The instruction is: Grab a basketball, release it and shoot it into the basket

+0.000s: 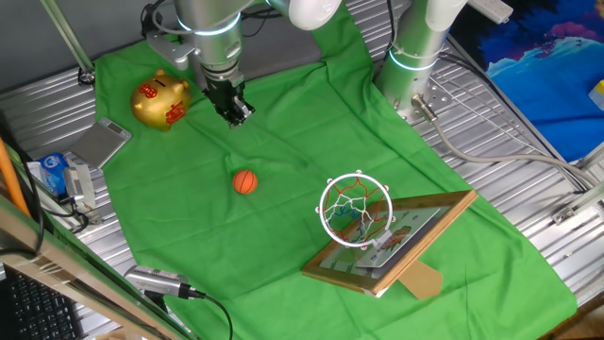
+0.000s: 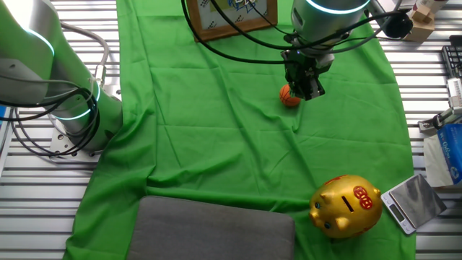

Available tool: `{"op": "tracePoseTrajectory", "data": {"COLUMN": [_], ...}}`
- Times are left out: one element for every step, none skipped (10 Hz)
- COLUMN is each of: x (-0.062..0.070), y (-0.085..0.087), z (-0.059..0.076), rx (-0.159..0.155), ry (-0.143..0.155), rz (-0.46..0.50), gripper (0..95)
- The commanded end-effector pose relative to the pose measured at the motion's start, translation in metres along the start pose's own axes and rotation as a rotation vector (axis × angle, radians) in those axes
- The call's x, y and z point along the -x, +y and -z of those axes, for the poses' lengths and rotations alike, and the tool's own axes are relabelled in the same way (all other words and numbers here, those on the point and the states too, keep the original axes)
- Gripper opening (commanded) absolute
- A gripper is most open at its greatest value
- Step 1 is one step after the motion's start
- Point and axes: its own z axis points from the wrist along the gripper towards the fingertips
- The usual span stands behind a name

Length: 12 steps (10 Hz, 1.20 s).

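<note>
The basketball is a tiny orange ball lying on the green cloth, left of the basket. The basket's white rim with its red-and-white net stands in front of the wooden-framed backboard, which lies tilted on the cloth. My gripper hangs above the cloth behind the ball, apart from it, with its black fingers slightly parted and nothing between them. In the other fixed view the gripper partly covers the ball, and the backboard is at the top edge.
A golden piggy bank stands left of the gripper, with a small silver scale beside it. A second arm's base stands at the back right. A grey mat lies at the cloth's near end in the other fixed view.
</note>
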Motion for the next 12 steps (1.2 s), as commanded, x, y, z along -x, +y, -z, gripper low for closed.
{"op": "tracePoseTrajectory", "data": {"x": [0.0,0.0,0.0,0.0,0.0,0.001,0.003,0.008,0.014,0.02,0.027,0.035], "y": [0.0,0.0,0.0,0.0,0.0,-0.001,-0.002,-0.008,-0.015,-0.021,-0.029,-0.037], "z": [0.0,0.0,0.0,0.0,0.0,0.0,-0.001,-0.002,-0.002,-0.002,-0.003,-0.005], "rx": [0.004,0.003,0.003,0.003,0.004,0.008,0.01,0.013,0.019,0.023,0.027,0.032], "ry": [0.0,0.0,0.0,0.0,0.0,0.005,0.006,0.012,0.009,0.009,0.011,0.01], "rz": [0.01,0.013,0.015,0.018,0.023,0.046,0.067,0.099,0.118,0.135,0.156,0.174], "gripper": [0.0,0.0,0.0,0.0,0.0,0.0,0.0,0.0,0.0,0.0,0.0,0.0]}}
